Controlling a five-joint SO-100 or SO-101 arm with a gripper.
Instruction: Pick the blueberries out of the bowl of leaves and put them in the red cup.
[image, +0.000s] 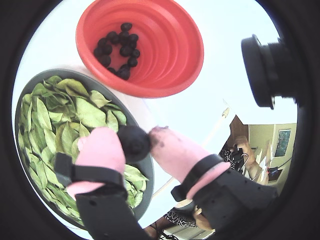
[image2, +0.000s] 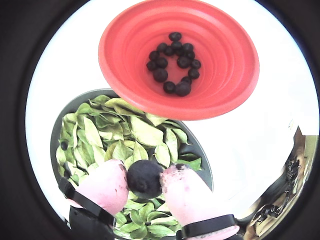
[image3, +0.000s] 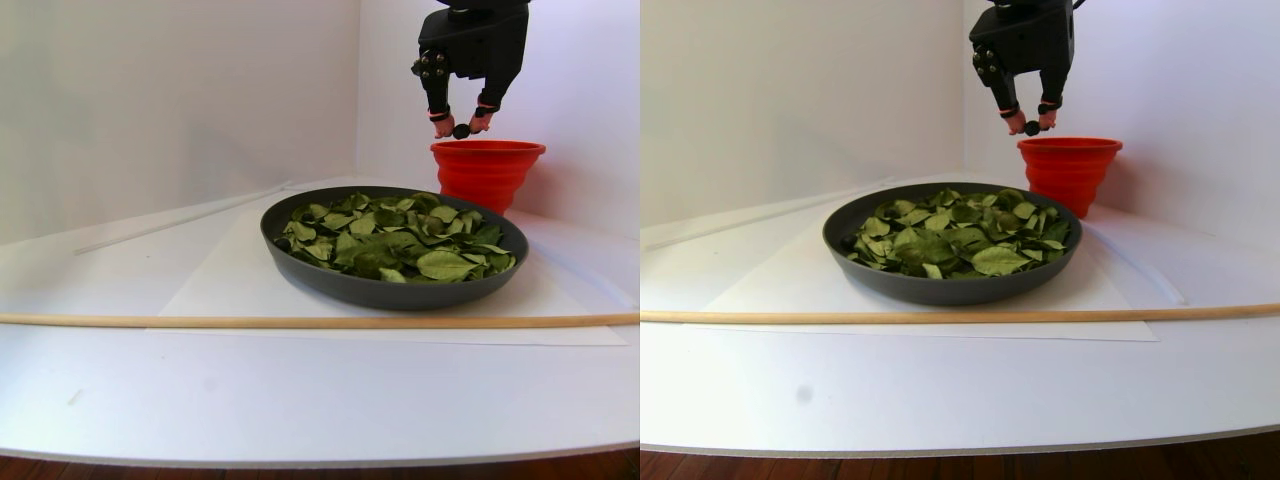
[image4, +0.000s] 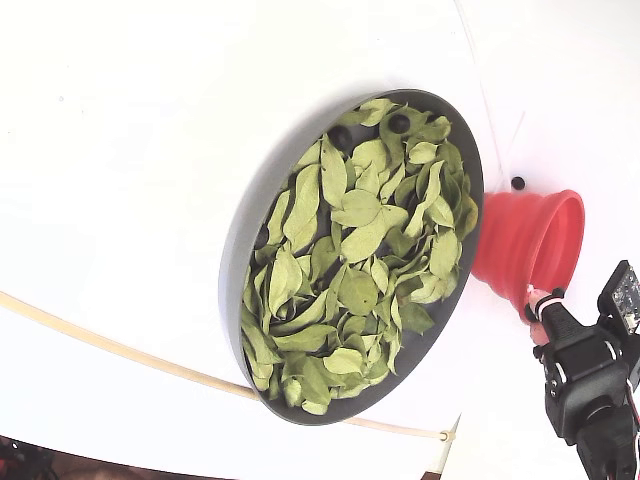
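Blueberry (image2: 144, 178) pinched in the hand (image2: 144, 181), above bowl (image2: 204, 165).

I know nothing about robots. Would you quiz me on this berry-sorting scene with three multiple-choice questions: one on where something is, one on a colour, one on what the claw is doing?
1. Where is the gripper in the stereo pair view?
A. Deep among the leaves
B. Raised above the table, beside the red cup's rim
C. Resting on the wooden rod

2. What colour are the pads on the fingers?
A. Pink
B. Yellow
C. Blue

3. What is the gripper doing?
A. Hanging open and empty
B. Pinching a leaf
C. Holding a blueberry

Answers:
1. B: it hangs in the air next to the rim of the red cup, above the bowl of leaves.
2. A: both wrist views show pink pads.
3. C: a dark round berry sits between the two pads, while more blueberries lie in the cup.
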